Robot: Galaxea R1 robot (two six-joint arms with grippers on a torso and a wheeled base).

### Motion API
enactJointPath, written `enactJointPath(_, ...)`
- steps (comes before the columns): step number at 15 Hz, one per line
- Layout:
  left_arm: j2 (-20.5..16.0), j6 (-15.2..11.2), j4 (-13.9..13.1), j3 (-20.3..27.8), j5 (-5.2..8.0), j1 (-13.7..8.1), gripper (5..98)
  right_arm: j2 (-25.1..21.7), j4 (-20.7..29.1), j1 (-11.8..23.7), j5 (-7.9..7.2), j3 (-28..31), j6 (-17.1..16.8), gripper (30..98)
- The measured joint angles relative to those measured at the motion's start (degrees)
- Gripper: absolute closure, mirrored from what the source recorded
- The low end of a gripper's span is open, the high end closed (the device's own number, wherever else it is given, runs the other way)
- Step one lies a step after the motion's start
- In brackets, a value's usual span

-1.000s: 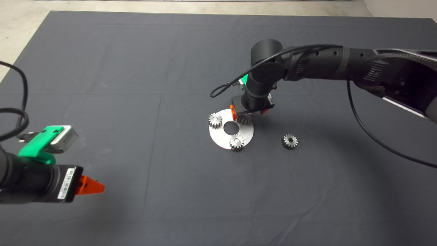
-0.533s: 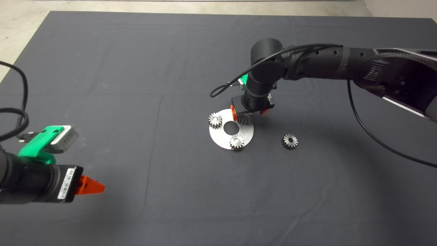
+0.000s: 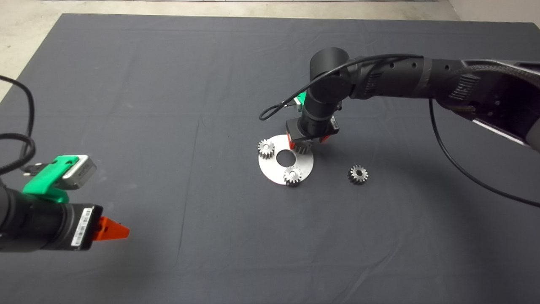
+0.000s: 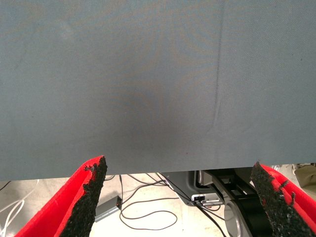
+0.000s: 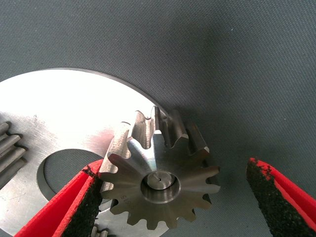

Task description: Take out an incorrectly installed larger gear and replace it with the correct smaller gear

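Note:
The larger gear (image 5: 163, 182), grey with long pointed teeth, sits on a pin at the far right rim of a round silver plate (image 3: 274, 171). My right gripper (image 5: 174, 168) hangs straight over it, open. One finger (image 5: 84, 197) touches the gear's teeth, while the other finger (image 5: 276, 197) stands clear of it. From above, the wrist hides most of this gear (image 3: 301, 146). The smaller gear (image 3: 358, 174) lies loose on the mat to the right of the plate. My left gripper (image 3: 114, 230) waits open at the lower left.
Two small gears (image 3: 266, 148) (image 3: 292, 175) sit on the plate around its centre hole (image 3: 286, 158). The right arm's cable (image 3: 274, 110) loops just behind the plate. The left wrist view shows the mat's edge with floor cables beyond.
The right gripper's fingers have drawn in slightly around the larger gear. The gears, the plate and the left arm have not moved.

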Motion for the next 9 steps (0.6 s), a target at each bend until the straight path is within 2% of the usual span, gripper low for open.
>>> enactJointPath(2,0.0,0.0,0.0,0.0,0.0,0.0,29.2,0.02,-0.01,0.0,0.0,0.0,0.02,57.7)
enactJointPath(9,-0.02,0.06,0.0,0.0,0.0,-0.02,29.2,0.02,-0.01,0.0,0.02,0.02,0.0,57.8)
